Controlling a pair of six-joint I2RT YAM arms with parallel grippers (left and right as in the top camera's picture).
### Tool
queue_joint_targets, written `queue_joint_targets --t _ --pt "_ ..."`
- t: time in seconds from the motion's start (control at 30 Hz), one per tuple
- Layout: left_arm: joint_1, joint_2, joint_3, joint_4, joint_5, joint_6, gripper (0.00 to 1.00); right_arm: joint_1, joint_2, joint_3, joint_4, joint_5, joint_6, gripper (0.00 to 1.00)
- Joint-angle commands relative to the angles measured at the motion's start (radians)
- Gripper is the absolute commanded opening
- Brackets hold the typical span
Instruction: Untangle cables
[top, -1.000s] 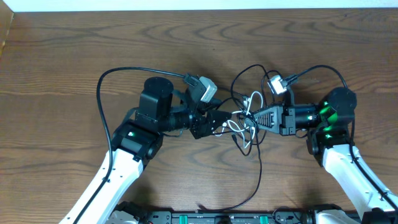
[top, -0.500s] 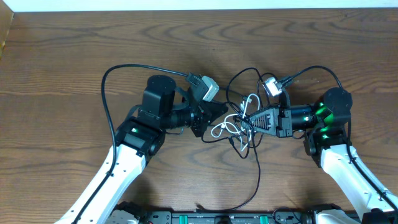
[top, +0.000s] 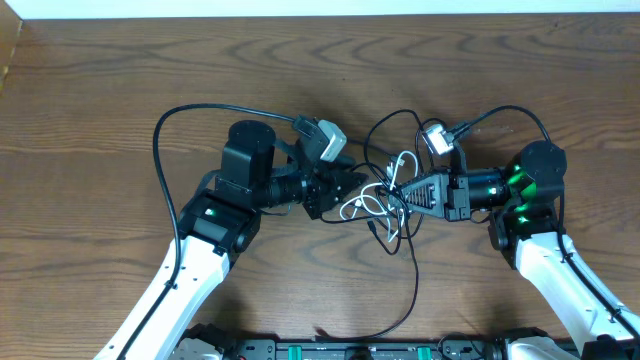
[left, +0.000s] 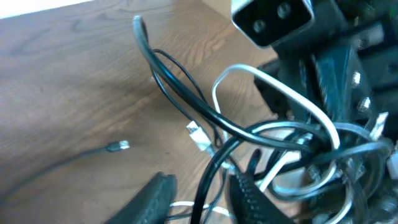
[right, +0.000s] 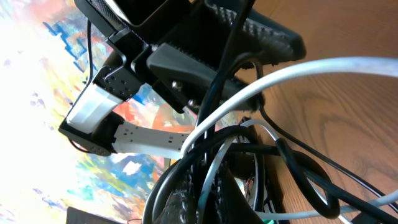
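The cables (top: 385, 198) are a knot of thin black cords and one thin white cord (top: 362, 205) held up between my two grippers above the table's middle. One black cord (top: 415, 285) trails toward the front edge. My left gripper (top: 345, 185) is open at the knot's left side; in the left wrist view a black cord (left: 168, 81) runs between its fingers (left: 199, 200), beside the white cord (left: 273, 81). My right gripper (top: 402, 196) is shut on the cables; its wrist view shows fingers (right: 211, 199) pinching black cords (right: 298, 162) and the white cord (right: 298, 74).
Thicker black arm wires (top: 510, 112) arc over the left arm (top: 165, 140) and the right arm. A small plug end (left: 118, 146) lies on the wooden table (top: 100, 100). A white strip (top: 300, 8) runs along the back edge; a rail (top: 360, 350) runs along the front.
The right gripper barely moved and stayed shut on the cables. The left gripper barely moved, closing somewhat at the knot's left side. The knot barely shifted.
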Motion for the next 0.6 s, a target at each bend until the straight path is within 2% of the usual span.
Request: queue_joint_targets --t 0.0,0.07,0.27,0.43,0.57 --pt "0.004 -0.013 0.018 -0.006 0.016 0.004 0.19 0.006 0.003 0.000 0.006 -0.010 0.006 0.01" --pt "0.004 -0.013 0.018 -0.009 0.013 0.004 0.08 0.006 0.003 0.000 0.006 -0.010 0.006 0.01" --pt "0.005 -0.014 0.018 -0.009 0.013 0.004 0.07 0.006 0.003 0.000 0.006 -0.010 -0.002 0.01" --pt "0.036 -0.069 0.018 -0.009 0.013 -0.013 0.07 0.004 0.008 0.000 0.004 0.004 -0.135 0.02" --pt "0.116 -0.187 0.019 -0.005 0.013 -0.035 0.07 0.003 0.030 0.000 -0.037 0.071 -0.259 0.02"
